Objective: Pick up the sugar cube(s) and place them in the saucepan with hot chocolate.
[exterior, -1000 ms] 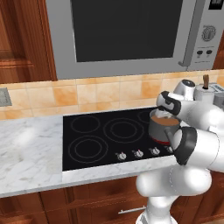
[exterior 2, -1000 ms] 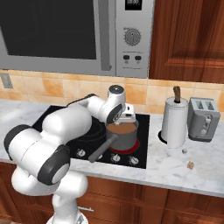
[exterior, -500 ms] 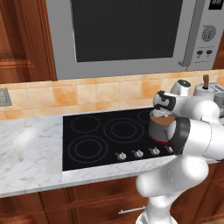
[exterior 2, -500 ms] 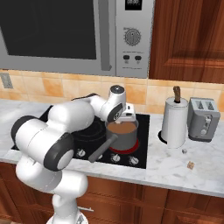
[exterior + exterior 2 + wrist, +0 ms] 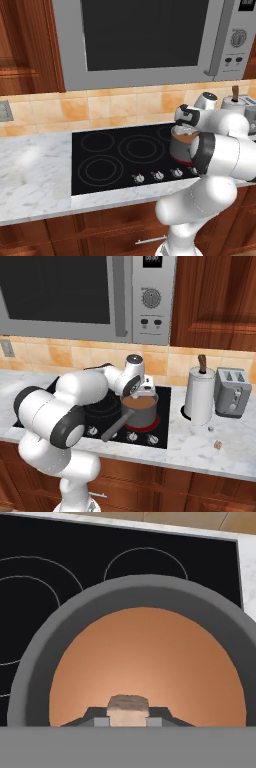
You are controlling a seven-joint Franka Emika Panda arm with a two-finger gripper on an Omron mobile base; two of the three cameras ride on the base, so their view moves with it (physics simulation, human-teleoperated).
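Item one — your gripper [image 5: 128,721]: poised directly above the saucepan with hot chocolate [image 5: 140,410], fingertips [image 5: 100,722] pinched on a small brownish sugar cube [image 5: 128,709] that sits between them over the brown liquid.

Item two — the saucepan: grey, round, on the front right burner of the black cooktop [image 5: 120,156], the ring beneath it glowing red in the right base view. Its long handle [image 5: 116,427] points toward the front edge, over the row of knobs [image 5: 131,436].

Item three: a second sugar cube [image 5: 218,444], lying on the marble counter [image 5: 210,451] to the right of the cooktop, well apart from the pan.

Item four: paper-towel roll [image 5: 199,395] and toaster [image 5: 232,391], side by side behind that cube, against the tiled wall.

Item five: microwave [image 5: 150,40], mounted above the cooktop.
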